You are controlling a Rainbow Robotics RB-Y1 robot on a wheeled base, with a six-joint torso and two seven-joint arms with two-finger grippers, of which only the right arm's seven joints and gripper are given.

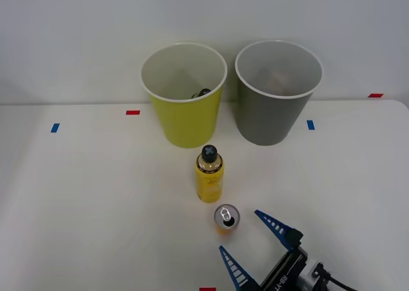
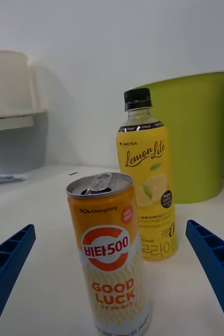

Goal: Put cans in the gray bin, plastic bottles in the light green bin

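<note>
Here the big gray bin [image 1: 278,93] and the light green bin [image 1: 184,96] stand side by side at the back of the table [image 1: 83,195], ready to catch things. Nearer, the yellow bottle [image 1: 209,174] stands upright. Just beside it stands the small orange can [image 1: 226,218]. The right gripper [image 1: 257,243] faces the can, jaws spread wide, probably to grab it.

You have a glossy printed metal can [image 2: 109,252] with bare silver top; clear plastic bottle [image 2: 146,181], glossy yellow label, ridged black cap. Light green bin [image 1: 186,99] and gray bin [image 1: 276,96]: smooth matt plastic. Table [image 1: 83,208] matt white. Ribbed blue plastic fingers [image 2: 214,262].
</note>
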